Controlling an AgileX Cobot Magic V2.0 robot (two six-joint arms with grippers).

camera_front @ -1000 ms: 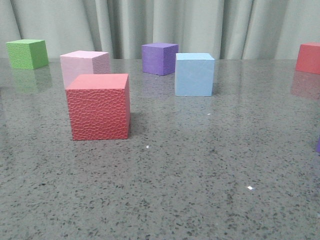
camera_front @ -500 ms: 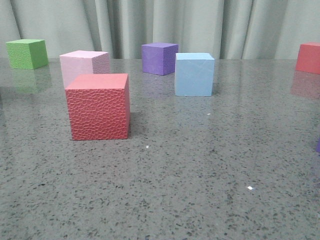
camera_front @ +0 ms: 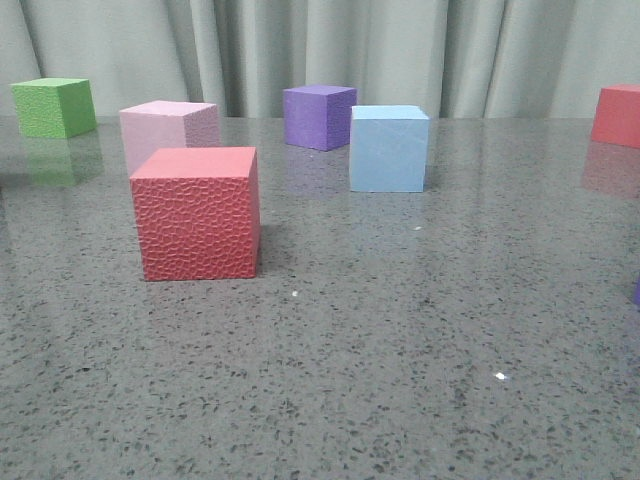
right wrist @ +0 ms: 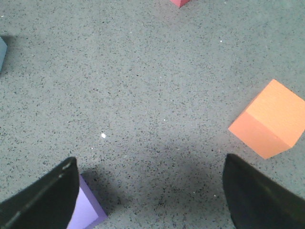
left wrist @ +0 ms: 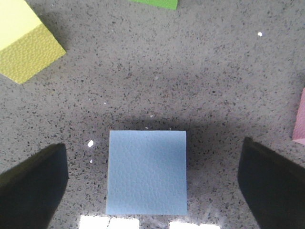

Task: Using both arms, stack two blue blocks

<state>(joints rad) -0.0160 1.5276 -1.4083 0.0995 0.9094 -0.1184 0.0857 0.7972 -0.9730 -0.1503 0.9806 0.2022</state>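
Observation:
One pale blue block (camera_front: pixel 389 148) stands on the grey table in the front view, right of centre, beside a purple cube (camera_front: pixel 319 116). In the left wrist view a blue block (left wrist: pixel 147 172) lies on the table between my left gripper's (left wrist: pixel 151 160) black fingers (left wrist: pixel 35 183). The jaws stand wide open, with a gap on each side of the block. My right gripper (right wrist: pixel 150 164) is open over bare table with nothing between its fingers (right wrist: pixel 45 198). A grey-blue corner (right wrist: pixel 2 50) shows at the edge of the right wrist view. Neither gripper shows in the front view.
A red cube (camera_front: pixel 197 212) stands front left, a pale pink cube (camera_front: pixel 168 130) behind it, a green cube (camera_front: pixel 53 106) far left, another red cube (camera_front: pixel 617 115) far right. A yellow cube (left wrist: pixel 24 43) lies near the left gripper. An orange cube (right wrist: pixel 269 126) and a purple cube (right wrist: pixel 86 212) flank the right gripper.

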